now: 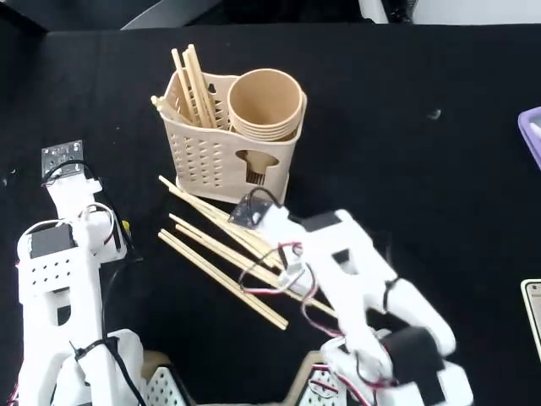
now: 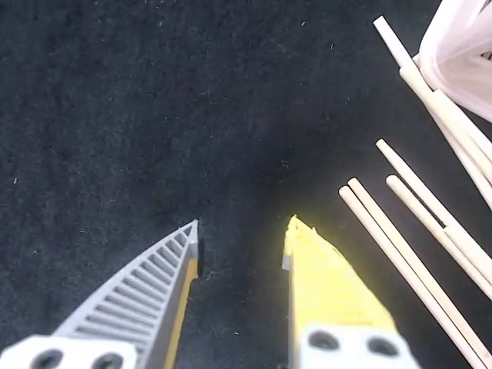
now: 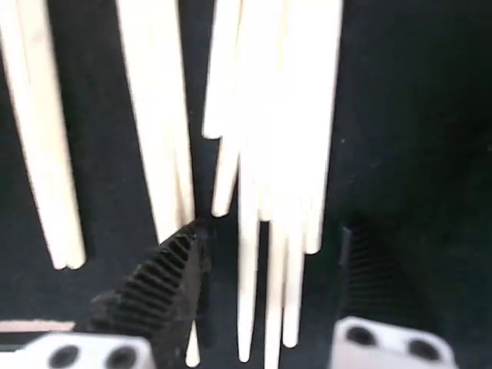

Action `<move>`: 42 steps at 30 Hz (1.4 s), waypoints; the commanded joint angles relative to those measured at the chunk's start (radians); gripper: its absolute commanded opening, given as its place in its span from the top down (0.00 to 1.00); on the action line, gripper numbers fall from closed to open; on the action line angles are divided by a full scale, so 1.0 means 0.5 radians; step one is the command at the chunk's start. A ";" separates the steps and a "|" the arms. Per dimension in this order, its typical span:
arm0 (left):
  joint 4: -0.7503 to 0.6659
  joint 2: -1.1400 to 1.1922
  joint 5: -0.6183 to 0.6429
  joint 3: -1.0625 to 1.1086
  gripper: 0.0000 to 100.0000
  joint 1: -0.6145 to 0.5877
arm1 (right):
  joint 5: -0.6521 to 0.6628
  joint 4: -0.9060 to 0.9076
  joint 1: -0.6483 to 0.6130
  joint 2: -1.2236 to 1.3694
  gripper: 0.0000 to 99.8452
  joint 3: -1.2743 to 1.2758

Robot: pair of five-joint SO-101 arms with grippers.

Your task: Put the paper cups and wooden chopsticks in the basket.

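Observation:
A cream slotted basket stands at the back of the black table, with stacked paper cups and several wooden chopsticks upright in it. More loose chopsticks lie fanned out in front of the basket. My right arm leans over their near ends. Its gripper is open, with a bundle of chopsticks between the black fingers. My left gripper hangs open over bare cloth, with the chopsticks off to its yellow finger's side and the basket's corner beyond them.
My left arm stands at the table's left side. A purple object and a pale card sit at the right edge. Black cloth stretches between the basket and that edge.

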 commanded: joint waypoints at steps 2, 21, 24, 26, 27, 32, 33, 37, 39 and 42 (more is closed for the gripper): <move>-0.037 -0.037 0.018 -0.008 0.81 -0.005 | -0.018 -0.025 -0.021 0.121 0.87 -0.106; -0.037 -0.037 0.018 -0.008 0.81 -0.005 | 0.092 0.396 0.126 -0.628 0.99 -0.032; -0.040 -0.040 0.018 -0.008 0.81 -0.005 | 0.092 0.509 0.129 -0.885 0.99 -0.032; -0.040 -0.040 0.018 -0.008 0.81 -0.005 | 0.092 0.571 0.129 -1.051 0.99 -0.041; -0.040 -0.040 0.018 -0.008 0.81 -0.005 | 0.092 0.592 0.126 -1.128 0.99 -0.041; -0.040 -0.040 0.018 -0.008 0.81 -0.005 | 0.095 0.614 0.126 -1.459 0.99 -0.026; -0.040 -0.040 0.018 -0.008 0.81 -0.005 | 0.089 0.608 0.123 -1.524 0.99 -0.026; -0.040 -0.040 0.018 -0.008 0.81 -0.005 | 0.018 0.589 0.117 -1.723 0.99 -0.035; -0.040 -0.040 0.018 -0.008 0.81 -0.005 | -0.037 0.574 0.117 -1.809 0.99 -0.035; -0.040 -0.040 0.018 -0.008 0.81 -0.005 | -0.052 0.577 0.117 -1.907 0.99 -0.044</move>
